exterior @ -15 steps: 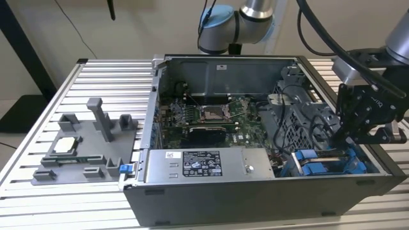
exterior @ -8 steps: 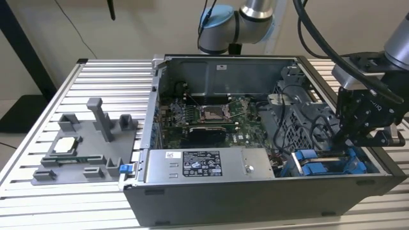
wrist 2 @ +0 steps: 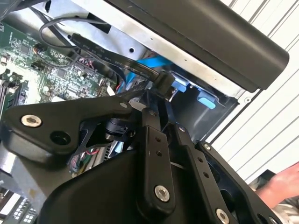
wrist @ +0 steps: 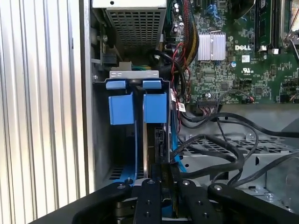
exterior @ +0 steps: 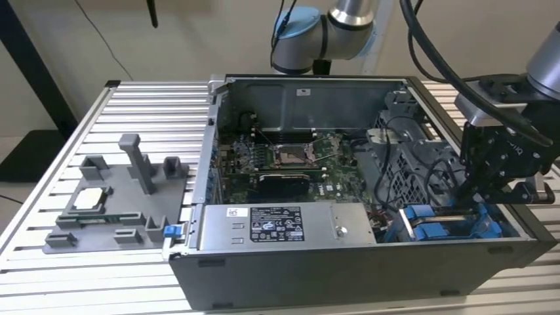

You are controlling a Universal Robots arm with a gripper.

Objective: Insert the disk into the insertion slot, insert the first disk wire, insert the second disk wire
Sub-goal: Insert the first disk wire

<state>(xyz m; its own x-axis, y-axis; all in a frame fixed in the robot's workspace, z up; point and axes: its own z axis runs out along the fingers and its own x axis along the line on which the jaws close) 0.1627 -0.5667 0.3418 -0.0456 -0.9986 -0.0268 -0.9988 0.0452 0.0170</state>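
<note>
Fingers (wrist 2: 154, 154) drawn close together on a black plug (wrist 2: 165, 84): your gripper (wrist 2: 161, 111) hangs over the drive bay (wrist: 99, 130) at the corner of the open computer case (exterior: 350, 279), on the exterior view's right, just past the grey power-supply box (exterior: 280, 226). It pinches the end of the disk wire (wrist 2: 117, 60) at its tips. In the second wrist view the flat black wire trails from the plug back over the motherboard (wrist 2: 56, 79), and a person's hand (wrist 2: 280, 183) shows at the edge above the slatted table (exterior: 149, 98).

The disk (wrist: 155, 107) appears seated in its slot. In the first wrist view two blue carrier faces stand side by side in the bay, and the one in line with your fingers is taken as the disk's. Its silver body shows only as a thin edge.

The plug looks like light, hard plastic, stiff enough to grip across its flat sides. The wire behind it is limp but springy and will likely pull the plug askew if you hold it off-centre. Its contacts are probably fragile, so hold the plug body, never the cable. The disk is likely rigid, heavier and sensitive to shock, and is best handled by its blue frame
</note>
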